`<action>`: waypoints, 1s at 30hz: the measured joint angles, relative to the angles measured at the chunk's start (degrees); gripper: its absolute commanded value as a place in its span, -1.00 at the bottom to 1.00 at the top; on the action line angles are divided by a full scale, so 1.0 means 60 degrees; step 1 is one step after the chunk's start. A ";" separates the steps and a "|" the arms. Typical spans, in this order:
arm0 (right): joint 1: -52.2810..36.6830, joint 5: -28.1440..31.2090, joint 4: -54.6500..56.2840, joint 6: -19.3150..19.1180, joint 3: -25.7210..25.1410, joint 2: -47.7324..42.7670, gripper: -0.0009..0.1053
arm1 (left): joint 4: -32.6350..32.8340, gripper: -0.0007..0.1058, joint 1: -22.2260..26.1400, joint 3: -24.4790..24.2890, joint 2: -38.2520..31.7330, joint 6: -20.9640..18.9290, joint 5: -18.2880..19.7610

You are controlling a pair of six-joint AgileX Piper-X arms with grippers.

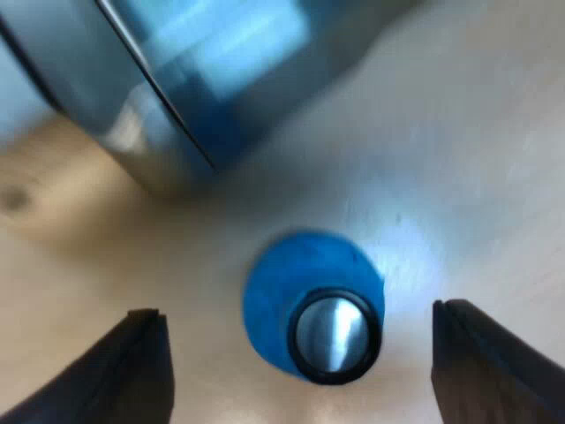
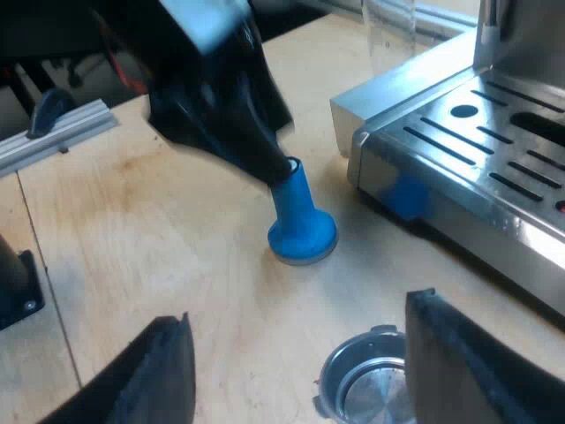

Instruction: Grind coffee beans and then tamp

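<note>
Left wrist view: left gripper, spread wide, hangs over the upright blue tamper on the table; tamper pickup judged in hand, next closing squarely on its stem; right gripper wide over the holder

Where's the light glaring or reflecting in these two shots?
Left wrist view: a bright glare patch on the wooden table beside the blue tamper, whose metal top shines. Right wrist view: the steel front of the espresso machine mirrors the tamper as a blue patch.
</note>
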 measured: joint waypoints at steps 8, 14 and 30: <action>0.0000 0.0020 0.2477 -0.0110 -0.1300 -0.0013 0.03 | 0.0934 0.22 0.0000 -0.0113 -0.2542 0.0000 -0.0053; 0.0000 0.0021 0.3986 -0.0136 -0.2649 -0.0013 0.03 | 0.1731 0.22 0.0000 -0.0753 -0.3590 0.0000 -0.0066; -0.0428 0.1927 0.8622 0.1070 -0.6367 0.0201 0.03 | 0.2236 0.22 0.0000 -0.3166 -0.3622 -0.0526 -0.0048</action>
